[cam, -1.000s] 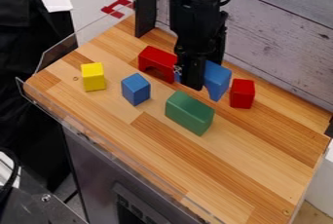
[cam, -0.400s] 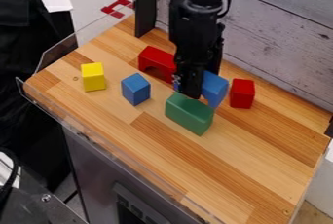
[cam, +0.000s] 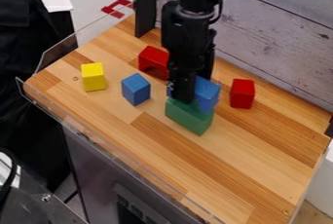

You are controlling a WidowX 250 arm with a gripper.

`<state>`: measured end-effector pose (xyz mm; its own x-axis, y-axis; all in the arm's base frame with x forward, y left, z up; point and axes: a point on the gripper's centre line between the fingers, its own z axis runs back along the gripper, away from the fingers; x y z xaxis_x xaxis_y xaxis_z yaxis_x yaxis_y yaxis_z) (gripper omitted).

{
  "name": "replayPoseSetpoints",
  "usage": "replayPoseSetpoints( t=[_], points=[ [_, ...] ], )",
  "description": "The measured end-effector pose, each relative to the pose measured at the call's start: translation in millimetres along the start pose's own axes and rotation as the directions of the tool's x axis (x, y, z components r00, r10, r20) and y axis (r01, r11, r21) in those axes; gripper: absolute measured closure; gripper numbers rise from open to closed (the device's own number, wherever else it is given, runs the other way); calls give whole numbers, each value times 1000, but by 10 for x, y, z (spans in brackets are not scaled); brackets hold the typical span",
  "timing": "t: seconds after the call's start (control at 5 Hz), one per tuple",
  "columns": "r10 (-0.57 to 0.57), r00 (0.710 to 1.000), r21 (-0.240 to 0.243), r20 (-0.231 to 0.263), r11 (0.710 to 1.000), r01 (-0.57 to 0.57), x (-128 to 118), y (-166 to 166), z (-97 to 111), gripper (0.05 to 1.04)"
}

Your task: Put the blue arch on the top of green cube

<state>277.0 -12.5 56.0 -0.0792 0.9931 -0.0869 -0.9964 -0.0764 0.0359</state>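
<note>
The arch (cam: 207, 92) is blue, the rectangular block (cam: 187, 117) green. One cube (cam: 136, 89) is blue, one block (cam: 93, 77) yellow, another (cam: 242, 93) red, like the second arch (cam: 152, 58). The claw (cam: 184, 96) is black. The bench (cam: 214, 169) has tan and brown wood-grain strips; the plank wall (cam: 280, 38) is whitish grey with dark knots.

We see a wooden tabletop (cam: 240, 155) carrying a green block (cam: 186, 119), with a red block (cam: 242, 93) near it. We also find a blue block (cam: 136, 89) between that green one and a yellow block (cam: 93, 77), and a red arch (cam: 151, 56).
</note>
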Motion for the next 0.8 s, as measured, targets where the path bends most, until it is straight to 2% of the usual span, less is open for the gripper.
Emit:
replayPoseSetpoints(
  t=[0.8],
  points=[
    [15, 999, 18, -36, 1000, -15, -13, -4, -137, 494]
  ],
)
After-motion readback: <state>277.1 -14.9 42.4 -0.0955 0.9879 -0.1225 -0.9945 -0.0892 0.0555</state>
